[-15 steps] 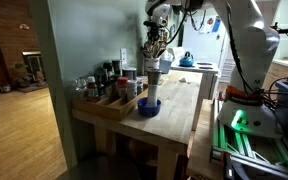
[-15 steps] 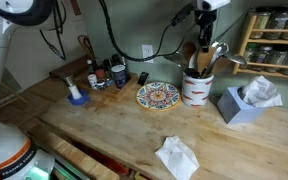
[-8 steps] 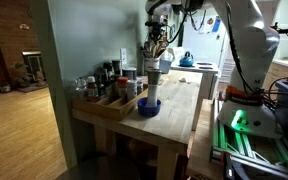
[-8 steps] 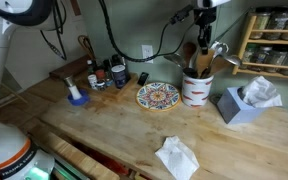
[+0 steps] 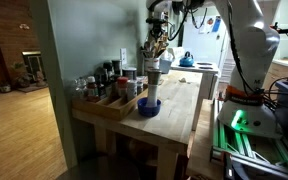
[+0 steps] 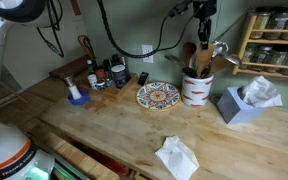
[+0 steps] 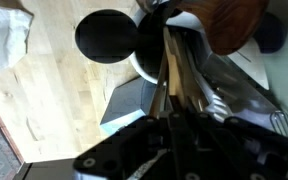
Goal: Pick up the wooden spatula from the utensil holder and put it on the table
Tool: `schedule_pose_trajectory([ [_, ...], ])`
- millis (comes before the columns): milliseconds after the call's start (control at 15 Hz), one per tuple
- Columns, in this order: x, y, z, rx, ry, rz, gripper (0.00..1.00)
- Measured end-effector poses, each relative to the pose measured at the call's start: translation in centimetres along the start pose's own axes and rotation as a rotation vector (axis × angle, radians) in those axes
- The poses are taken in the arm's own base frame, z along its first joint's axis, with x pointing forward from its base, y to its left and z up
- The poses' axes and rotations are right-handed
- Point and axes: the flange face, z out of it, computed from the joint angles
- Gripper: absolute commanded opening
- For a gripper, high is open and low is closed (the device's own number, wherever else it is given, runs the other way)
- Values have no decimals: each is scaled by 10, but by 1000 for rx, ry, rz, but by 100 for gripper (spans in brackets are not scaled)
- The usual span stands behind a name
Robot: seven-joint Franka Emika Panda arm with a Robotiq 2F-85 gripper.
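The white utensil holder [image 6: 194, 88] with a red band stands at the back of the light-wood table [image 6: 114, 135], holding several utensils. My gripper [image 6: 201, 40] hangs straight above it, shut on the wooden spatula [image 6: 200, 58], which is partly lifted with its lower end still among the other utensils. In the wrist view the jaws [image 7: 169, 115] clamp the pale wooden spatula [image 7: 170, 65] above the holder's rim [image 7: 142, 68]; a black ladle [image 7: 104, 35] and a brown wooden utensil [image 7: 234, 25] stick up beside it. The gripper also shows in an exterior view [image 5: 156, 38].
A patterned plate [image 6: 157, 96] lies left of the holder and a blue tissue box [image 6: 244, 103] right of it. A crumpled napkin [image 6: 176, 157] lies near the front edge. A blue dish [image 6: 76, 98] and jars [image 6: 109, 75] stand far left. A tray of jars [image 5: 109, 95] lines the table's side.
My gripper has risen a little above the holder, drawing the spatula upward with it. The other utensils have shifted slightly; nothing else has moved.
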Motion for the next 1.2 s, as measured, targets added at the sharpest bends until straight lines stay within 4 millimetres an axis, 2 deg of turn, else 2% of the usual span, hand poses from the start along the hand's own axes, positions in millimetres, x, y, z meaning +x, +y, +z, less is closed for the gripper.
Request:
schedule_pose_trajectory([
  [333,7,16,-53,30,16,-7,2],
  [733,16,50,-129,87,19,-8,2],
  [933,21,71,-154,93,-2,-9,2],
  [1200,24,95,-179,116,-48,-36,2],
])
